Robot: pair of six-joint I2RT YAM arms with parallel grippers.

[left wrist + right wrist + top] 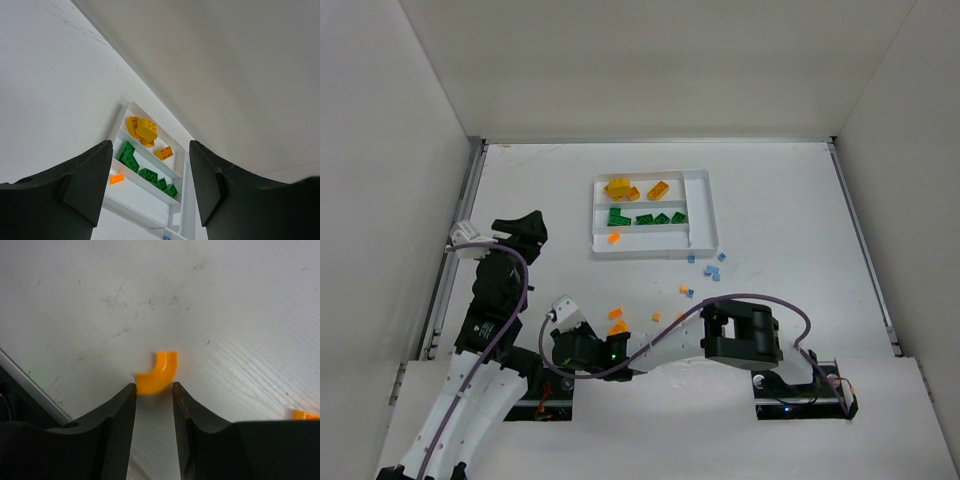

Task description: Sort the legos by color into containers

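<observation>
The white tray (702, 178) holds yellow bricks (620, 187) in its far slot, green bricks (646, 217) in the middle slot and one orange piece (614, 238) in the near slot. My right gripper (154, 386) is low over the table, its fingertips closing around the lower end of an orange curved piece (159, 372), which still touches the table. In the top view this gripper (608, 338) reaches left across the near table. My left gripper (528, 228) is open and empty, raised left of the tray (184, 165).
Loose orange pieces (617, 313) (656, 316) lie near the right gripper; another shows at the right wrist view's edge (306, 414). Small pale blue pieces (711, 268) lie just in front of the tray's right corner. White walls enclose the table on three sides.
</observation>
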